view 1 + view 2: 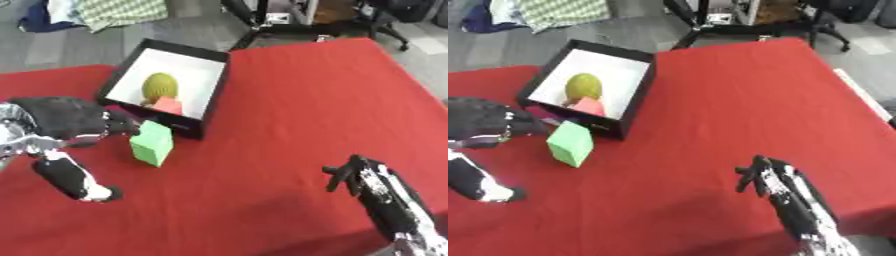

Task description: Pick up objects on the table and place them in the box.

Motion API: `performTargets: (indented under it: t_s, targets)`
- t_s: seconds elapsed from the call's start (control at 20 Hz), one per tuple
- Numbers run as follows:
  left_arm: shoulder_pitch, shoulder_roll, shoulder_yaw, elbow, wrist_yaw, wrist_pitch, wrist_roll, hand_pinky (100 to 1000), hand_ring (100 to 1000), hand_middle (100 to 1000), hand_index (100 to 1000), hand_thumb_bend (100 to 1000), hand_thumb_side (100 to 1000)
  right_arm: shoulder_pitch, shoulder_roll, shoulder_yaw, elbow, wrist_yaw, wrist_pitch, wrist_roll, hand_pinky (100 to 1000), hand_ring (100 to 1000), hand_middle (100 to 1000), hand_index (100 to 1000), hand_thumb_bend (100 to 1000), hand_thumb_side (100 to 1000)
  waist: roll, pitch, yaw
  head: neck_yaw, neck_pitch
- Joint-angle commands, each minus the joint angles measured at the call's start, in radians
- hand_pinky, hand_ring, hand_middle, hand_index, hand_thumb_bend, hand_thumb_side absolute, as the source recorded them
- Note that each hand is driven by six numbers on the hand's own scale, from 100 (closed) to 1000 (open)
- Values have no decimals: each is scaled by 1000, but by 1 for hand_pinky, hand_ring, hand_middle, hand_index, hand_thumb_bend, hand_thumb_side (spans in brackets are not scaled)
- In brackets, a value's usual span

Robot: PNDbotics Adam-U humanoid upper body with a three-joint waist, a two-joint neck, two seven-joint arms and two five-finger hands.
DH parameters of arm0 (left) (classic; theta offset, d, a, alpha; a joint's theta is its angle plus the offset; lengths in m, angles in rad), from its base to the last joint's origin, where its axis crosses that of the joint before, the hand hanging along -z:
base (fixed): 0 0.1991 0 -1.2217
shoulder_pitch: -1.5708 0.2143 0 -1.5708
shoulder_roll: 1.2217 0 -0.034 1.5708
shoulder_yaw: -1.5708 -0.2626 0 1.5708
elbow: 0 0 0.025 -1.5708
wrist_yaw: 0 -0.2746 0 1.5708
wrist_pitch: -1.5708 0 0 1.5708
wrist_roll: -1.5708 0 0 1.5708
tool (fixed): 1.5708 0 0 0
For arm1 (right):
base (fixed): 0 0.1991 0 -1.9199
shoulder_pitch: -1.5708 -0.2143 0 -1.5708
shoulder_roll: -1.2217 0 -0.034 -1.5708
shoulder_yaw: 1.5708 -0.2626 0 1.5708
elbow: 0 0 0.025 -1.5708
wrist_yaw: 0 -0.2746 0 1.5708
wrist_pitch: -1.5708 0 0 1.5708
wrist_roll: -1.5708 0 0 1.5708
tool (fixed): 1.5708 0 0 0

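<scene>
Just beyond my left hand (66, 122), whose fingers look spread wide, stands 1 green block (152, 143), against the box (213, 95). Probably light, stiff; I'd grip opposite flat faces.

both arms are black with silver joints, the left hand (66, 122) black-gloved, the right hand (367, 177) black.
</scene>
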Motion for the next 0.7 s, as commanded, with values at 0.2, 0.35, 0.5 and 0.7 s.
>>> performTargets:
  t_s: [0.2, 0.35, 0.5, 0.7]
  targets:
    - [-37, -47, 6, 48, -37, 60, 5, 855, 860, 915, 1000, 381, 574, 0, -13, 1, -14, 6, -3, 1, 832, 445, 205, 470, 100, 681, 4, -10, 2, -5, -2]
    - [-59, -75, -3, 75, -37, 69, 25, 856, 863, 923, 1000, 346, 541, 1, -12, 2, -13, 7, -2, 2, 832, 445, 205, 470, 100, 689, 3, -9, 2, -4, -2]
    - [-86, -106, -17, 114, -43, 66, 48, 858, 870, 935, 1000, 348, 528, 2, -12, 4, -13, 7, -1, 2, 832, 446, 205, 470, 100, 691, 2, -10, 2, -2, -2]
    - [-119, -151, -38, 192, -76, 45, 66, 862, 878, 944, 1000, 379, 522, 0, -11, 5, -13, 6, -1, 4, 832, 445, 205, 470, 100, 685, 1, -10, -3, -1, -2]
